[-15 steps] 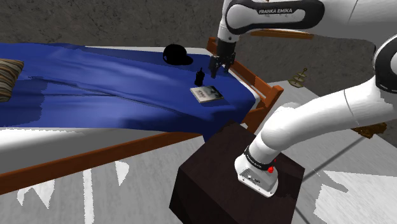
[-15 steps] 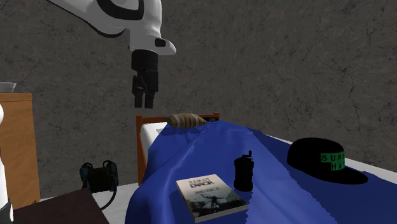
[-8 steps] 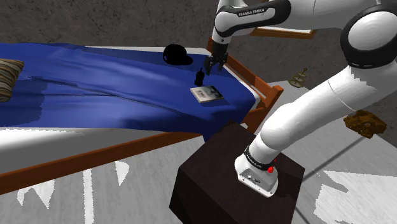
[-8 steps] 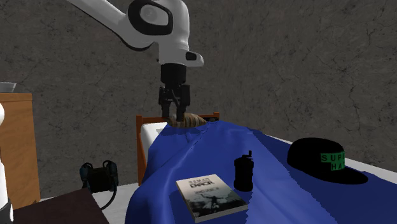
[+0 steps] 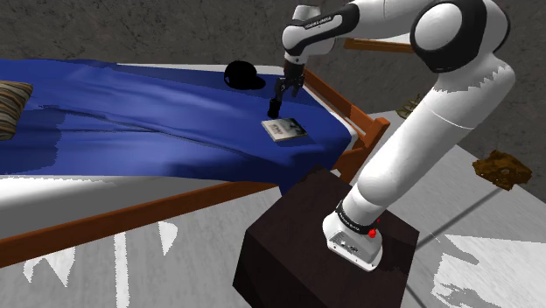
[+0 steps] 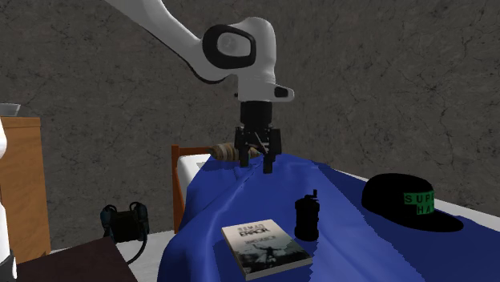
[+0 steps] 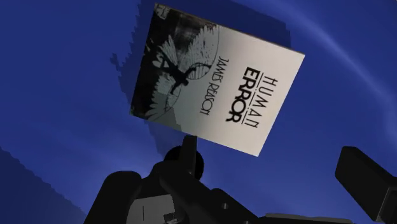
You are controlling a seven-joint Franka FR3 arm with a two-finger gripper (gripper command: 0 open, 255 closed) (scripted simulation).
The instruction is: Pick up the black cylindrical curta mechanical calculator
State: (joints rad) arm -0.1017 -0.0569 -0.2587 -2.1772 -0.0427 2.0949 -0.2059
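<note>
Curta calculator (image 6: 307, 217) is standing upright on the bed's blue blanket (image 6: 240, 200), little crank poking up on top, at the end of the bed away from the striped pillow (image 6: 230, 151). It's a black cylinder, so it kinda blends into the shadows.

Paperback (image 6: 265, 250) lies flat just beside it, toward the bed's corner nearest the robot's stand (image 5: 306, 229). From the wrist view you can read the cover: "Human Error", James Reason, with a winged figure on it. On the calculator's other side, near but not touching, sits a black cap (image 6: 409, 202) with a green patch on the front, closer to the bed's far edge in the shoulder view.

End effector (image 6: 255, 162) is open, fingers (image 6: 267, 164) clearly apart and pointing down. In the shoulder view it lines up with the calculator, and the wrist view looks down on the calculator's top (image 7: 189, 181) from close, with the book lying past it. In the second exterior view the fingertips are plainly apart from it, so it's hovering, not gripping.

Wooden bed frame (image 5: 131, 215) runs along the near side, and a wooden cabinet (image 6: 20, 184) stands at the second exterior view's left.
</note>
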